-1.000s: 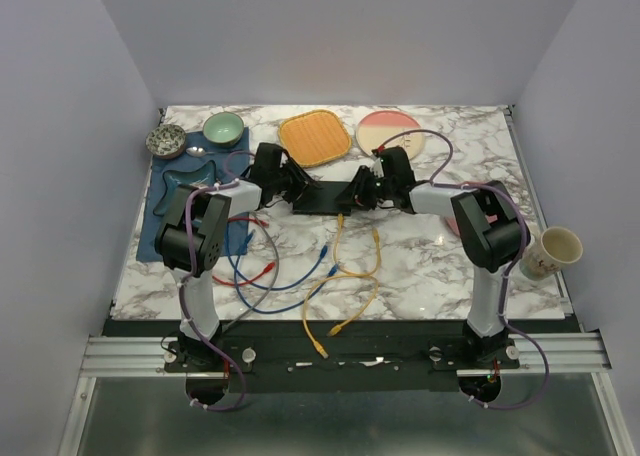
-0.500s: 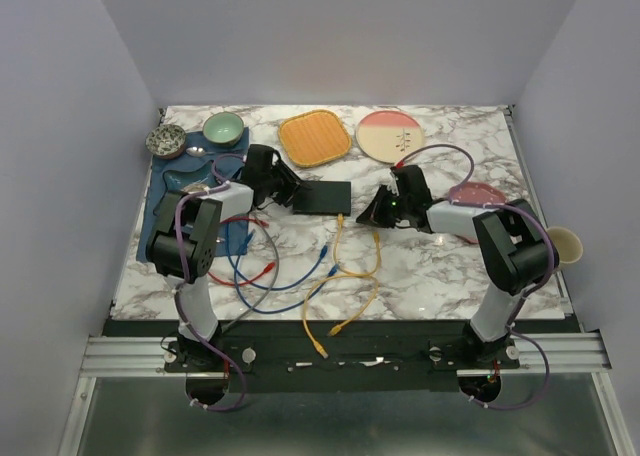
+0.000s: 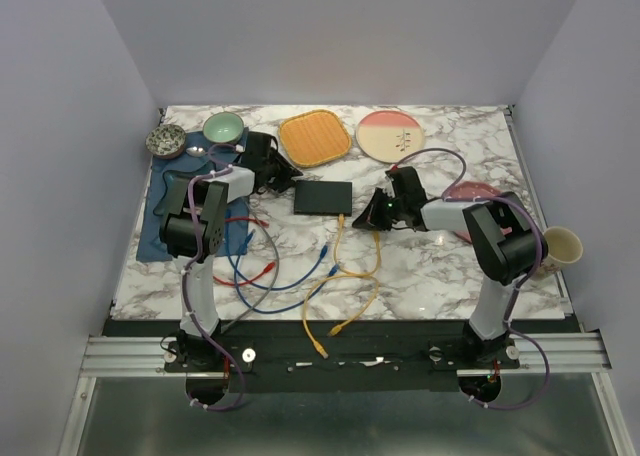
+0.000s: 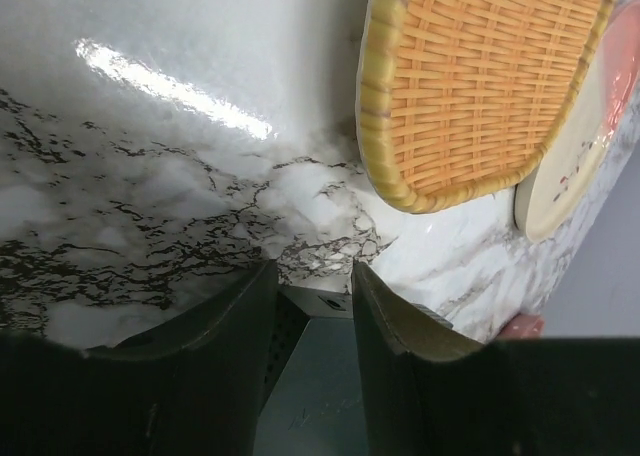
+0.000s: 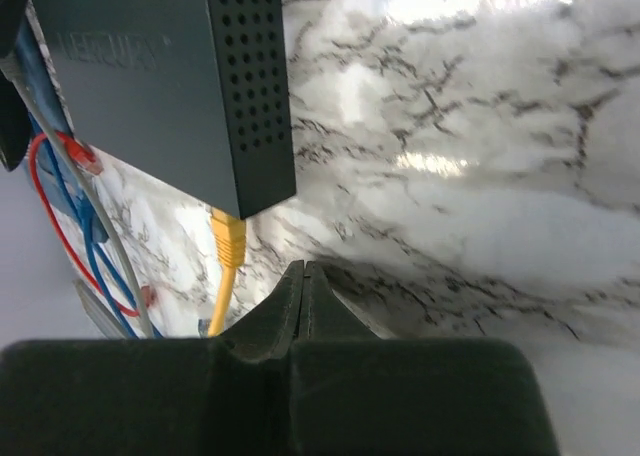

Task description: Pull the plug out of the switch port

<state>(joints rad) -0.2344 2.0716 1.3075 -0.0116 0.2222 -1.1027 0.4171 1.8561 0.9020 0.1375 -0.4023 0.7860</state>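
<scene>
Nearest us, a loose yellow cable (image 3: 319,348) lies on the white marble table (image 3: 430,266) w/ blue & red ones. 1 yellow plug (image 5: 228,238) sits in the port of the flat dark grey box switch (image 3: 322,197), mid-table, so the pull isn't done. Right gripper (image 5: 303,276) is pinched closed on nothing, just beside the switch. Left gripper (image 4: 312,271), jaws partly apart & empty, hovers near its far-left corner. Left to do: grab plug, pull.

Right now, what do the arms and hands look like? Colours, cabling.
Both arms match: left arm and right arm have white links, bulky black joint housings and a purple cable looped along each. The left hand and right hand have plain dark, matte, tapered fingers; no markings visible.
</scene>
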